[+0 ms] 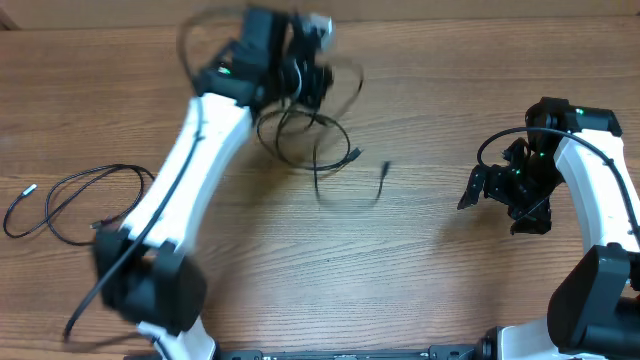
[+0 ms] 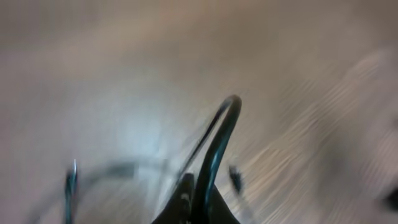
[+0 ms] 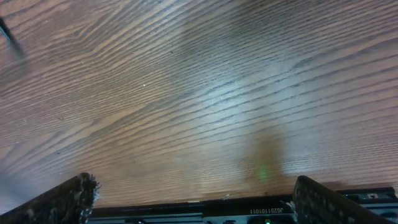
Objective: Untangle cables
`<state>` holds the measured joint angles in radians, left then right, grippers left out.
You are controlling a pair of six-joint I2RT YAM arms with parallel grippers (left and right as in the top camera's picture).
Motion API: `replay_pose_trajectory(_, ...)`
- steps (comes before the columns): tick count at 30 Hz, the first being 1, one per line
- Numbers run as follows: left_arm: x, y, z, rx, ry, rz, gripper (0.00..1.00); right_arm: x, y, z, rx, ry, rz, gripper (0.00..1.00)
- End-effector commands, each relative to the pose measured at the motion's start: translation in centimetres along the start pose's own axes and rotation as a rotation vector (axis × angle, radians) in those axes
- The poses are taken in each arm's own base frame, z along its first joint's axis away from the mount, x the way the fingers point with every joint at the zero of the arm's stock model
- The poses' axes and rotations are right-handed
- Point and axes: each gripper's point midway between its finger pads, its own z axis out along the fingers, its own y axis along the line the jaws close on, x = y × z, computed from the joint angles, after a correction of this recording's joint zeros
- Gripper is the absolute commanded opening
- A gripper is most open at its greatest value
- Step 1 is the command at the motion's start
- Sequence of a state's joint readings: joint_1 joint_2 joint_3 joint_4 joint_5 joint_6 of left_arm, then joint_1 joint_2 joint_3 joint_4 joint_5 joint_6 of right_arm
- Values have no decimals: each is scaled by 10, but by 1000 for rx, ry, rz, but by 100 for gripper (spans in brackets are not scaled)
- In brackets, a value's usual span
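As black cables (image 1: 316, 160) loop, woodgrain table (image 1: 420, 260)

We see thin black cables (image 1: 305, 130) looped in a loose tangle at far centre; one separate cable (image 1: 95, 171), silver-tipped, lies coiled at left.

Motion blur smears the cables (image 2: 217, 134) in the left wrist view.
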<state>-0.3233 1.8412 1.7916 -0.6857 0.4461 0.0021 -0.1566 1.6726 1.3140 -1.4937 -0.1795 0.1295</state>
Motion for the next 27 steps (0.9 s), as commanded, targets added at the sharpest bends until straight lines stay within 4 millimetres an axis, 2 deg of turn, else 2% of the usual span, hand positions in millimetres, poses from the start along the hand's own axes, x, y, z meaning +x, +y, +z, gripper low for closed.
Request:
replay_pose_trajectory(1, -83, -58, -108, 85, -277, 73, 4, -2, 2, -7, -15, -26, -5, 99)
replay_pose_trajectory(4, -108, -78, -162, 79, -397, 112, 4, -2, 2, -7, -15, -26, -6, 99)
replay_pose_trajectory(7, -121, -91, -208, 66, -490, 131, 4, -2, 2, -7, -15, -26, -5, 99)
replay_pose_trajectory(11, -127, -99, -264, 16, -599, 153, 4, -2, 2, -7, -15, -26, -5, 99)
replay_pose_trajectory(16, -126, -100, -315, -53, -695, 176, 4, -2, 2, -7, -15, -26, -5, 99)
replay_pose_trajectory(20, -119, -80, -331, -156, -702, 129, 4, -2, 3, -7, -15, -25, -5, 99)
replay_pose_trajectory(24, -104, -50, -325, -266, -636, 41, 4, -2, 2, -7, -15, -26, -5, 99)
replay_pose_trajectory(27, -82, -13, -319, -426, -551, -63, 4, -2, 2, -7, -15, -26, -5, 99)
